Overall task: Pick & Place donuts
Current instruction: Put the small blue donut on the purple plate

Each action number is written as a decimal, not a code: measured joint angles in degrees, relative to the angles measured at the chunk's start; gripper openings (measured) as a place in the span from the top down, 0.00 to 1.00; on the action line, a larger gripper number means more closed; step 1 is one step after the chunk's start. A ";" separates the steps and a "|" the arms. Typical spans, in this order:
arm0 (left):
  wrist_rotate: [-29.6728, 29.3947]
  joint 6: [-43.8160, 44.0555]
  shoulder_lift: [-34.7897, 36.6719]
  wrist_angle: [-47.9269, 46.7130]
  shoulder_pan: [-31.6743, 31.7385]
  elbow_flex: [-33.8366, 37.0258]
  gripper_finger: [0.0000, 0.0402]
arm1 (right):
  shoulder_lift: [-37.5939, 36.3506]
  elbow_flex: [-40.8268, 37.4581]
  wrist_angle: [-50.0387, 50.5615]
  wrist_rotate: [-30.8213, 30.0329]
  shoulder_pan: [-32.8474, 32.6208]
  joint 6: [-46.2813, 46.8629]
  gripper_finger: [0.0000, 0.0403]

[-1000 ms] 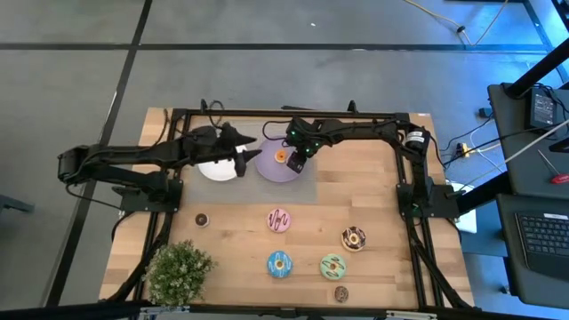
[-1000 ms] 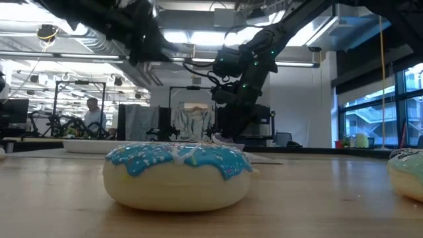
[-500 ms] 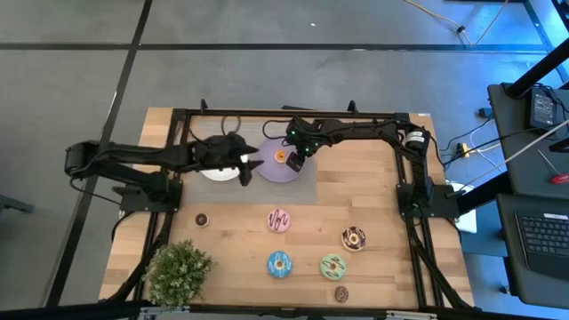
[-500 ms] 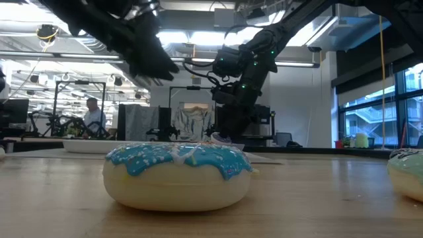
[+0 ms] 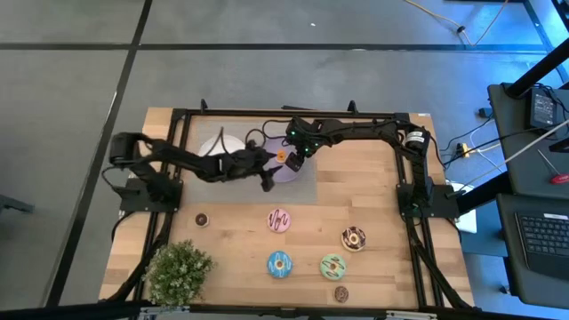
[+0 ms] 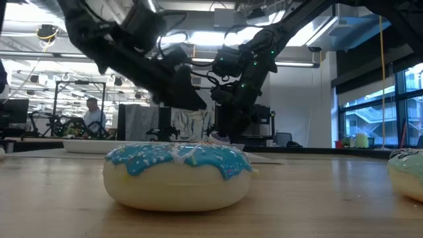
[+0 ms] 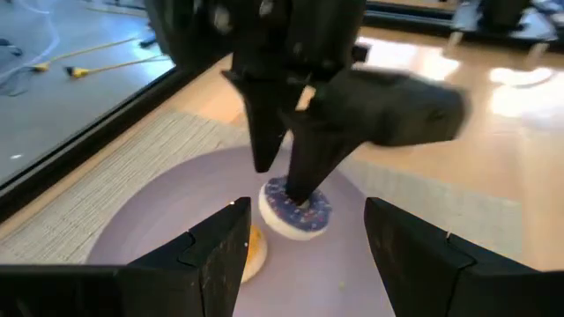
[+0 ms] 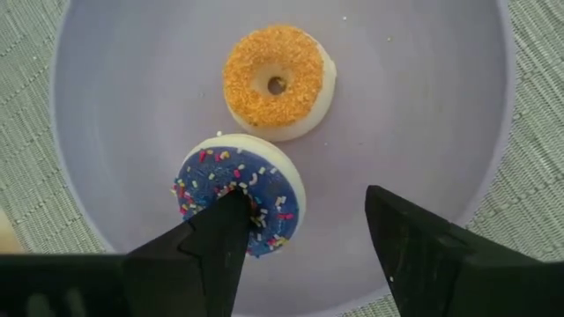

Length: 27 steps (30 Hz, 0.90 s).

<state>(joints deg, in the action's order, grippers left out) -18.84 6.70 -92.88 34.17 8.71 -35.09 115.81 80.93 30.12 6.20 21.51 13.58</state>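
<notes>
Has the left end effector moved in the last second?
Yes. In the high view the left end effector moved right, from over the white plate onto the lilac plate.

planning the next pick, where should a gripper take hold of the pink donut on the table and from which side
Judging from the high view, come straight down on the pink donut. It lies flat on the bare wood of the table, apart from the other donuts, so nothing blocks a top approach. Close the fingers across the ring's outer rim, or put one finger in the hole and one outside.
</notes>
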 joint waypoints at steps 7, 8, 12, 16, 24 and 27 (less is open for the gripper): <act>-6.31 0.00 -8.60 8.25 -0.11 -0.09 0.46 | 0.00 0.00 -0.08 0.06 0.14 1.04 0.44; -7.30 0.00 -9.39 8.21 -0.11 -0.28 0.46 | 0.00 0.00 -0.11 0.06 0.14 1.05 0.44; -9.98 0.00 -11.09 9.32 -0.11 -0.55 0.46 | 0.00 0.00 -0.45 0.80 0.14 1.32 0.44; -9.43 -0.11 -11.21 12.25 -0.11 -0.76 0.46 | 0.00 0.00 -1.61 2.49 0.10 1.39 0.44; -12.07 -2.12 -13.74 11.78 -0.52 -3.00 0.46 | -0.02 0.00 -2.47 2.56 0.40 2.70 0.44; -11.90 -2.10 -15.27 11.96 -0.46 -4.32 0.46 | -0.02 0.00 -2.20 2.67 0.40 2.71 0.44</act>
<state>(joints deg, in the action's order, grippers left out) -30.74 4.60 -108.15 46.13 8.25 -39.41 115.79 80.93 27.92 8.87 21.91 16.29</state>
